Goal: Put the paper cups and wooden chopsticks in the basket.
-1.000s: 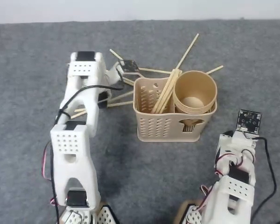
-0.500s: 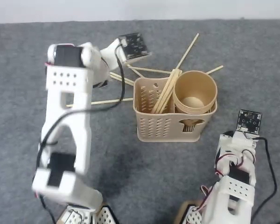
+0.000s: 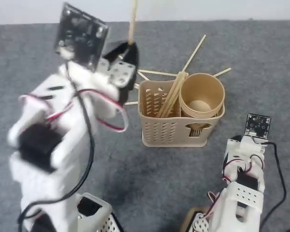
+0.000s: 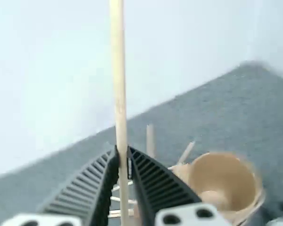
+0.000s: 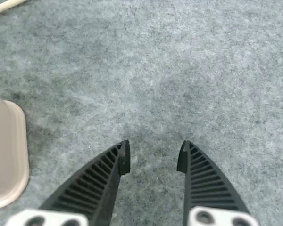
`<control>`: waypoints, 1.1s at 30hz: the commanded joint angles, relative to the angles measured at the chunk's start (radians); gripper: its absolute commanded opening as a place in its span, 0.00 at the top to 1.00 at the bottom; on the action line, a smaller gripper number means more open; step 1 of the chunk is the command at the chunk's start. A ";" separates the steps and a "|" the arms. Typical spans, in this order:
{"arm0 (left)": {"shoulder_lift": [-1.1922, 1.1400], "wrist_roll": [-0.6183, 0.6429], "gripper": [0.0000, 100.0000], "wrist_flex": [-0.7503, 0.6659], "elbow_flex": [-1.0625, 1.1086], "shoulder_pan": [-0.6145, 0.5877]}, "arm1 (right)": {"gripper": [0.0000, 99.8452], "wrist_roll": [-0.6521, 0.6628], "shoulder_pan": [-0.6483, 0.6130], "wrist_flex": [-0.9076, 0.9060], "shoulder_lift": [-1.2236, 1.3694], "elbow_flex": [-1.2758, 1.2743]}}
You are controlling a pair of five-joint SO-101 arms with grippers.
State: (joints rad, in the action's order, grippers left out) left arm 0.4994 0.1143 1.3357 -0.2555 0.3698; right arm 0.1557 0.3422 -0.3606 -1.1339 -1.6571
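Observation:
My left gripper (image 3: pixel 129 50) is raised high at the left of the beige basket (image 3: pixel 159 129), shut on one wooden chopstick (image 3: pixel 132 21) that stands nearly upright. In the left wrist view the gripper (image 4: pixel 123 157) pinches that chopstick (image 4: pixel 118 84) between both jaws, with the paper cups (image 4: pixel 221 181) below. The stacked paper cups (image 3: pixel 201 95) sit in the basket's right half, and several chopsticks (image 3: pixel 176 89) lean in its left half. More chopsticks (image 3: pixel 157 73) lie on the carpet behind the basket. My right gripper (image 5: pixel 152 157) hangs open over bare grey carpet, right of the basket's corner (image 5: pixel 7 155).
Grey carpet covers the table, with open floor in front of the basket and to its right. A white wall runs along the far edge. The right arm (image 3: pixel 244 169) sits folded at the front right.
My left arm has swung up from the carpet left of the basket, lifting one chopstick from lying flat to nearly upright. The right arm has stayed still.

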 commanded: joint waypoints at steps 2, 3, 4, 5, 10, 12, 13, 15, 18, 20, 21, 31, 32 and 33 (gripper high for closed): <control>0.025 0.061 0.99 -0.135 0.199 0.011 | 0.82 0.015 -0.005 -0.001 -0.013 -0.021; 0.025 0.068 0.99 -0.153 0.225 0.012 | 0.82 0.015 -0.005 -0.001 -0.013 -0.021; 0.025 0.092 0.99 -0.172 0.245 0.015 | 0.82 0.015 -0.005 -0.001 -0.013 -0.021; 0.025 0.127 0.99 -0.186 0.259 0.028 | 0.82 0.015 -0.005 -0.001 -0.013 -0.021; 0.023 0.170 0.99 -0.270 0.392 0.129 | 0.82 0.015 -0.005 -0.001 -0.013 -0.021; 0.025 0.170 0.99 -0.328 0.470 0.152 | 0.82 0.015 -0.005 -0.001 -0.013 -0.021; 0.025 0.169 0.98 -0.348 0.506 0.153 | 0.82 0.015 -0.005 -0.001 -0.013 -0.021; 0.025 0.158 0.95 -0.368 0.550 0.150 | 0.82 0.015 -0.005 -0.001 -0.013 -0.021; 0.025 0.103 0.82 -0.333 0.559 0.155 | 0.82 0.015 -0.005 -0.001 -0.013 -0.021; 0.026 0.069 0.74 -0.325 0.558 0.155 | 0.82 0.015 -0.005 0.001 -0.013 -0.021; 0.032 0.061 0.73 -0.327 0.558 0.152 | 0.82 0.015 -0.005 0.001 -0.013 -0.021; 0.195 -0.203 0.73 -0.236 0.556 -0.025 | 0.82 0.015 -0.005 -0.002 -0.013 -0.021; 0.199 -0.273 0.73 -0.199 0.556 -0.072 | 0.82 0.015 -0.005 -0.002 -0.013 -0.021; 0.201 -0.342 0.73 -0.166 0.556 -0.120 | 0.82 0.015 -0.005 -0.002 -0.013 -0.021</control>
State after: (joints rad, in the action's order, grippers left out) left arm 0.6621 -0.0422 1.0932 0.3107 0.3728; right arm 0.1557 0.3422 -0.3606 -1.1339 -1.6571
